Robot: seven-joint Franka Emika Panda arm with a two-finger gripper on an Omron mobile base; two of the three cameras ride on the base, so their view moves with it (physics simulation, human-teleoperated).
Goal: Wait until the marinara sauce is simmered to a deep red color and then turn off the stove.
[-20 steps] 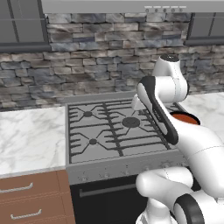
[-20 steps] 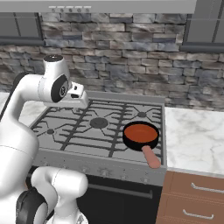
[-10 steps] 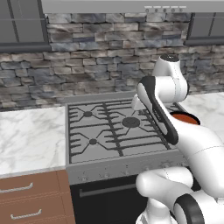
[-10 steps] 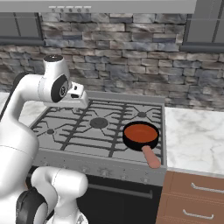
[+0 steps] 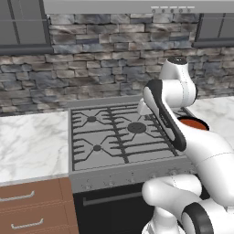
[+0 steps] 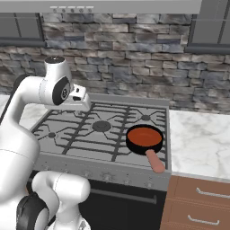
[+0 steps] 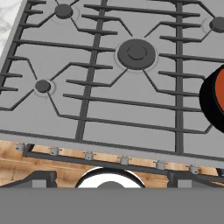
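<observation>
The grey stove (image 6: 103,134) has dark grates and a row of small knobs (image 7: 124,160) along its front edge. A small black skillet (image 6: 133,145) sits on the front right burner, with its tan handle pointing over the front edge. It holds the marinara sauce (image 6: 143,136), a smooth orange-red disc. The arm hides most of the sauce (image 5: 195,123) in the left base view, and only its edge (image 7: 221,85) shows in the hand view. My gripper (image 6: 86,107) hovers above the stove's front middle, well apart from the skillet. Its dark fingertips (image 7: 41,177) stand wide apart, open and empty.
Marble counters flank the stove on the left (image 5: 32,146) and right (image 6: 200,139), with wooden drawers (image 6: 197,202) below. The black oven door (image 5: 114,210) is under the knobs. A stone backsplash (image 6: 134,76) and a hood run behind and above.
</observation>
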